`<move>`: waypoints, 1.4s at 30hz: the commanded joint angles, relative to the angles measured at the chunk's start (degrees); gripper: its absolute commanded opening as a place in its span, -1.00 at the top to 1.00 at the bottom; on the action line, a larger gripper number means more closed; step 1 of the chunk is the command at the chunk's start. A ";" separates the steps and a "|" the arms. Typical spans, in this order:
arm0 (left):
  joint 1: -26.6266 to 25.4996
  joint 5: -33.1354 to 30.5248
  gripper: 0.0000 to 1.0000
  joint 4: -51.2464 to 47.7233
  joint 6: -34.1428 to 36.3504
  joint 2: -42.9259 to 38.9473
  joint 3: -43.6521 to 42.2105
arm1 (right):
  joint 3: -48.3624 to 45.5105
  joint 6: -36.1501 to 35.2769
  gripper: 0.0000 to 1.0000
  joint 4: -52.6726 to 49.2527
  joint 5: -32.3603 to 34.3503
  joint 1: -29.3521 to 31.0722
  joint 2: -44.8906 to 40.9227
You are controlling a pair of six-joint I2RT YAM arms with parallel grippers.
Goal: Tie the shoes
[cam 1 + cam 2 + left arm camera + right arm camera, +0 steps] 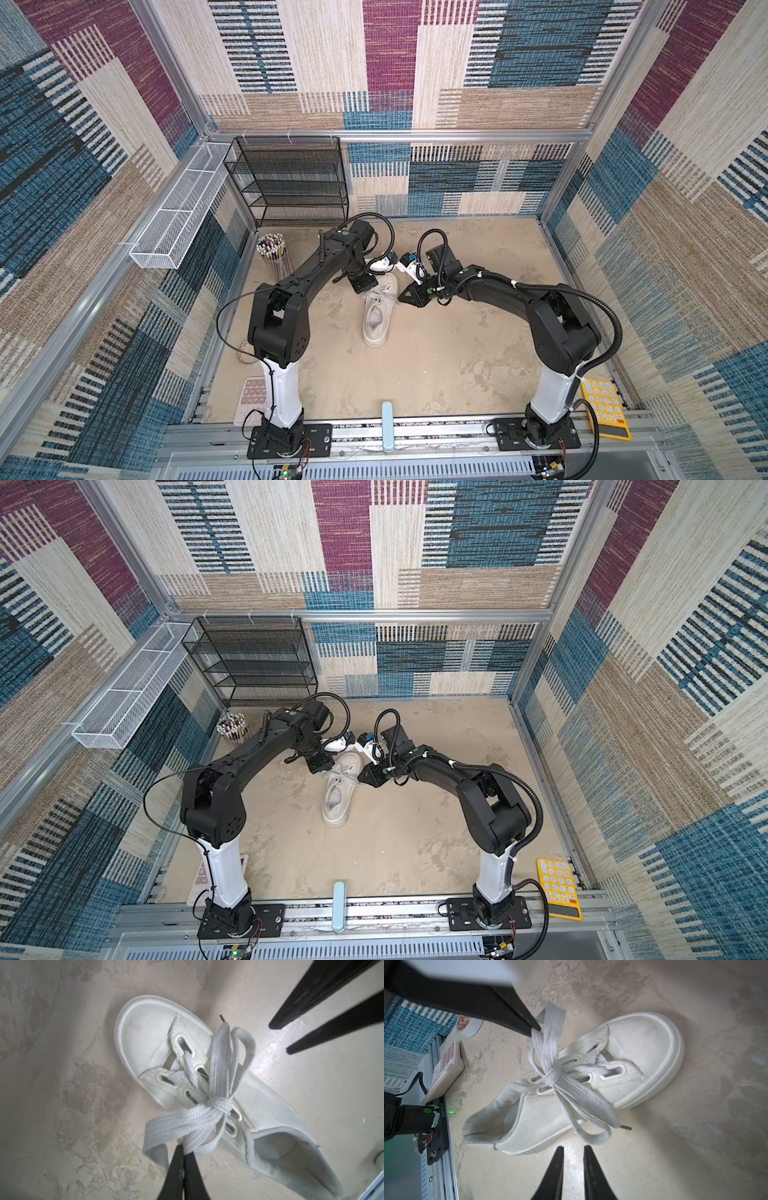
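Left tool (182,1146) pinches lace loop (178,1124); right tool (573,1147) hovers parted.

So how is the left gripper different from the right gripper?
The black left gripper is pinched shut; the black right gripper has a gap between its fingers. The left gripper holds a loop of the flat white shoelace; the right gripper holds nothing. The left gripper touches the lace; the right gripper hangs beside the white canvas sneaker, apart from it. Both are black and pointed.
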 commanded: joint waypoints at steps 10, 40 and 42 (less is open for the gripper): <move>0.99 4.68 1.00 1.83 5.97 2.24 -0.38 | 0.97 -1.38 0.31 5.77 -3.66 0.14 1.06; 7.51 19.09 1.00 9.58 11.55 1.48 -7.62 | 3.53 -1.60 -0.04 6.13 -14.33 -2.95 8.17; 7.66 18.95 1.00 9.61 11.44 1.59 -7.60 | 3.76 -1.97 -0.03 5.28 -14.47 -2.81 8.16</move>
